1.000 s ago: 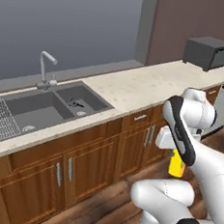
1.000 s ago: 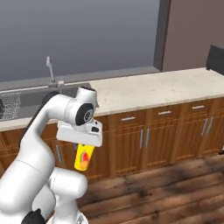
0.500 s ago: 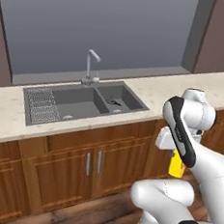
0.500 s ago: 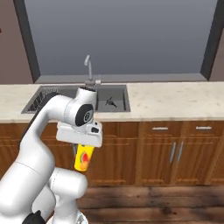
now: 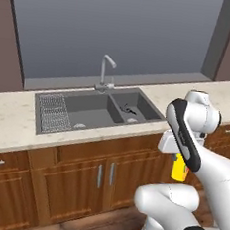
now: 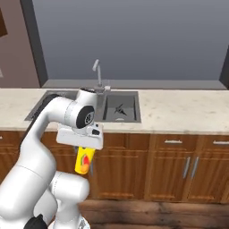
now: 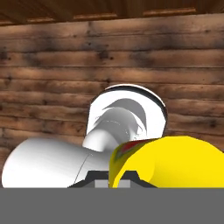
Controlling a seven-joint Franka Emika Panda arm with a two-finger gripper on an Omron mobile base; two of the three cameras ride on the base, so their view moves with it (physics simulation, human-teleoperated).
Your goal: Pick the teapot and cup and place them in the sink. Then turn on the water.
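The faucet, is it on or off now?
Off: no stream falls from the faucet into the sink.

Yellow cup (image 7: pixel 175 162) above wooden floor (image 7: pixel 65 65)

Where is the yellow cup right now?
The cup hangs in the shut gripper, low beside the cabinet fronts, below and in front of the sink.

The sink (image 5: pixel 95 110) is sitting in the bench (image 5: pixel 11 122), its faucet (image 5: pixel 106 71) standing behind it. The teapot (image 5: pixel 129 110) is lying in the right basin. The cup (image 6: pixel 83 159) is hanging under the tool (image 6: pixel 83 154), before the cabinets (image 6: pixel 174 163), above the floor (image 7: pixel 52 65).
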